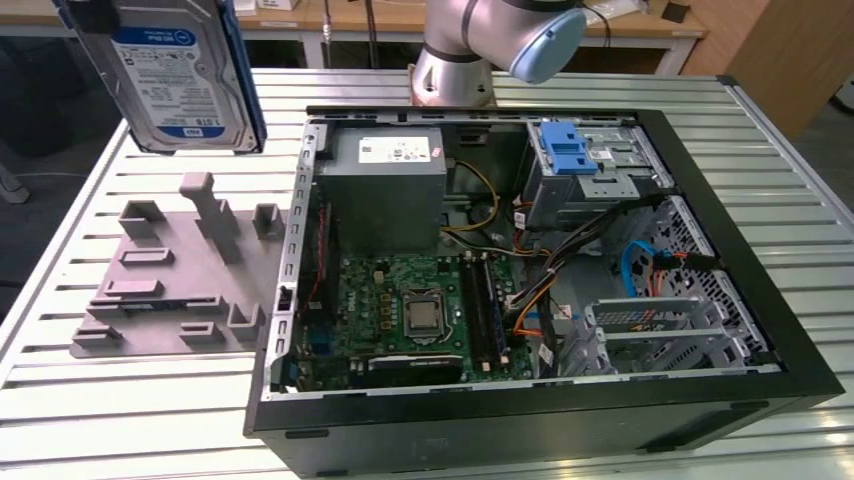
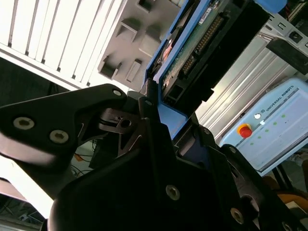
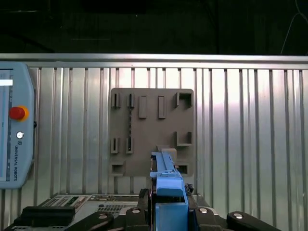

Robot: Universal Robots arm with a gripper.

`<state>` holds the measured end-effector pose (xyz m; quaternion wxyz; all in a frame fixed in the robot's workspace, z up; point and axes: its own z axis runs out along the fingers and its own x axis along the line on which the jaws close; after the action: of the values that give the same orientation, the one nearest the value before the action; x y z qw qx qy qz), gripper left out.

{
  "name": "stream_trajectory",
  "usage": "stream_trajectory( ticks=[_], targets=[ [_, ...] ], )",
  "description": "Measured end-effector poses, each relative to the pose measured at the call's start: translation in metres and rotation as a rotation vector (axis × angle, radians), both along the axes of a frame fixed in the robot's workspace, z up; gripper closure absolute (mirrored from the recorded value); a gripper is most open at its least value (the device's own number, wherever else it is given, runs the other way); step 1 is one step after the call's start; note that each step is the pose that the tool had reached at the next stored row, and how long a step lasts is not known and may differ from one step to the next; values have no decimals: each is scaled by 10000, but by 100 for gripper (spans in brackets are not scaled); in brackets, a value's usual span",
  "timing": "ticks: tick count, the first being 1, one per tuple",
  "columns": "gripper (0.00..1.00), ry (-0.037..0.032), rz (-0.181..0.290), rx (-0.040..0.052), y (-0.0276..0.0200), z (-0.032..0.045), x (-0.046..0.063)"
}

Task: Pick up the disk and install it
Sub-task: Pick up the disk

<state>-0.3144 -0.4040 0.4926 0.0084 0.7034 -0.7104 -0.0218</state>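
Grips the disk [image 1: 174,80] by its blue-railed edges, the gripper [image 3: 169,207] with jaws closed on it. Holds it upright, label outward, high over the gray fixture plate [image 1: 174,270] at the exterior view's left. Points the wrist down toward the slatted table [image 1: 134,420]. Hangs in open air, well apart from the open computer case [image 1: 747,200] and its drive cage [image 1: 587,160].

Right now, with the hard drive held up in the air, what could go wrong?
The silver-gray metal hard drive with blue rails hangs high in the gripper, gripped at one end; a slip could drop it onto the gray fixture plate. Loose coloured cables lie near the metal drive cage and might snag it.
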Motion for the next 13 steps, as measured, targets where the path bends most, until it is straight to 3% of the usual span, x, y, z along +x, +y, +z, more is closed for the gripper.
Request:
stream_trajectory(
  ticks=[8,13],
  targets=[
    [64,0,1,0,-115,0,27],
    [64,-1,0,-1,-145,0,33]
  ],
)
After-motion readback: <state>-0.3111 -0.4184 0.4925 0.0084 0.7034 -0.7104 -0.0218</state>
